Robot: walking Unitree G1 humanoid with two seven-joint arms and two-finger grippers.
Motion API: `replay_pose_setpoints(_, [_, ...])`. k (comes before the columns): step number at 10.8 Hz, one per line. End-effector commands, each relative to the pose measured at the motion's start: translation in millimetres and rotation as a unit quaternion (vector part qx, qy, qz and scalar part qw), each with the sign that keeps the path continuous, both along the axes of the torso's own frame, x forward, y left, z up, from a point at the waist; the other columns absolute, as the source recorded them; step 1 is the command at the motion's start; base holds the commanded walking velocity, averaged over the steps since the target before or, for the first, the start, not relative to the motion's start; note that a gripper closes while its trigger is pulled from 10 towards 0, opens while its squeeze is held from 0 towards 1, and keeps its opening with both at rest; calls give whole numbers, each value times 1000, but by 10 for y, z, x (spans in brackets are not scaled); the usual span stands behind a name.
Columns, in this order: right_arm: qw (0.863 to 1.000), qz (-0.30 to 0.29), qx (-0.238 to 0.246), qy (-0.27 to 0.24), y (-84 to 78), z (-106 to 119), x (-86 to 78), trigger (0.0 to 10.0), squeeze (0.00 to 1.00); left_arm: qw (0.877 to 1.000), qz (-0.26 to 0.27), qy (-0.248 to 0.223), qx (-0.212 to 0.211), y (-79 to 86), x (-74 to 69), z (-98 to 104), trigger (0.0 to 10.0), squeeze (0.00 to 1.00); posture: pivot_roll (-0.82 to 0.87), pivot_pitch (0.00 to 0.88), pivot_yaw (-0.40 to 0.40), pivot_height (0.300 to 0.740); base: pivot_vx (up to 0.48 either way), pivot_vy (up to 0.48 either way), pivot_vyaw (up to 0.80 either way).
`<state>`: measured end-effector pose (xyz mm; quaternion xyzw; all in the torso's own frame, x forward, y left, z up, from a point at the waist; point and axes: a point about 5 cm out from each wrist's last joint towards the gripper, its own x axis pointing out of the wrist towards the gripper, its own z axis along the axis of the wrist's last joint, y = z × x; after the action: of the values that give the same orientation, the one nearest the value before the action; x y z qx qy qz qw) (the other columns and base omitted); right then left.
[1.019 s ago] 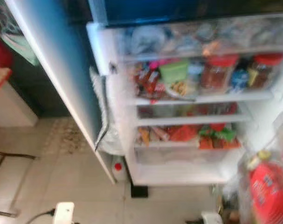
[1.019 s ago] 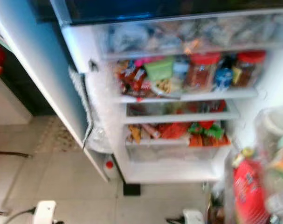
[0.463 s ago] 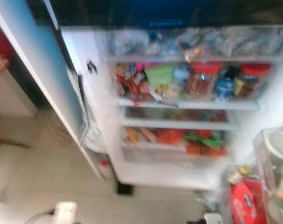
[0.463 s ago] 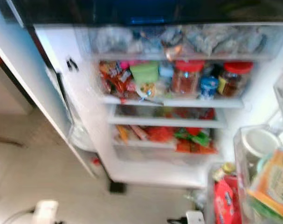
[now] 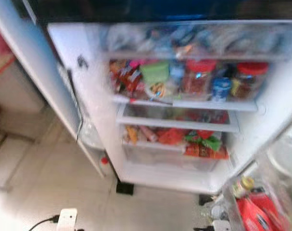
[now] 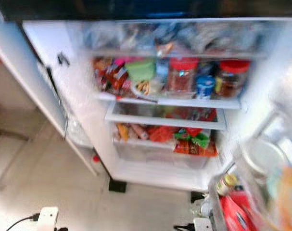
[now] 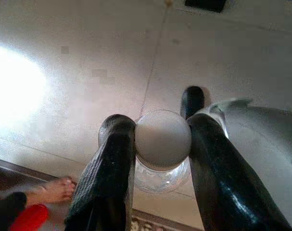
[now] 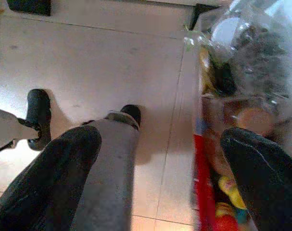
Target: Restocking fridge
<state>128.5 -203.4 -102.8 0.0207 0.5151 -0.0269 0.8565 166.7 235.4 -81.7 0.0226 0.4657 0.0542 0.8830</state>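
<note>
Two eye views show the open fridge [image 5: 184, 120], its shelves crowded with red-lidded jars [image 5: 199, 77] and packets, the door bins at right holding a red pack [image 6: 237, 214]. In the left wrist view, the left gripper [image 7: 160, 144] has its fingers closed on a clear bottle [image 7: 162, 144] with a white cap, above the tiled floor [image 7: 88, 57]. In the right wrist view, the right gripper [image 8: 170, 163] hangs spread wide and empty. The approach seems in hand; next, the bottle likely needs lifting toward a free shelf spot.

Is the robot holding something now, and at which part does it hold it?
The left gripper is shut on a clear bottle, held at its white cap. The right gripper is open, holding nothing.
</note>
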Motion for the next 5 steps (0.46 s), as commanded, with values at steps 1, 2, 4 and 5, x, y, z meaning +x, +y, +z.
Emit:
replay_pose_setpoints(1, [1000,-6,12,2,58,-17,-26,10000,0,1000,-3,2,10,68,-7,15,10000,0,101,91,59,740,0,0,0])
replay_pose_setpoints(2, [1000,-8,13,2,66,-18,-24,10000,0,1000,-3,1,9,74,-3,18,10000,0,99,86,62,740,0,0,0])
replay_pose_setpoints(4, [1000,-21,17,1,72,-21,-31,10000,0,1000,-6,1,11,77,-4,19,10000,0,96,77,67,740,0,0,0])
replay_pose_setpoints(5, [1000,-19,13,7,69,-25,-39,10000,0,1000,-7,0,11,78,-3,21,10000,0,96,74,68,740,0,0,0])
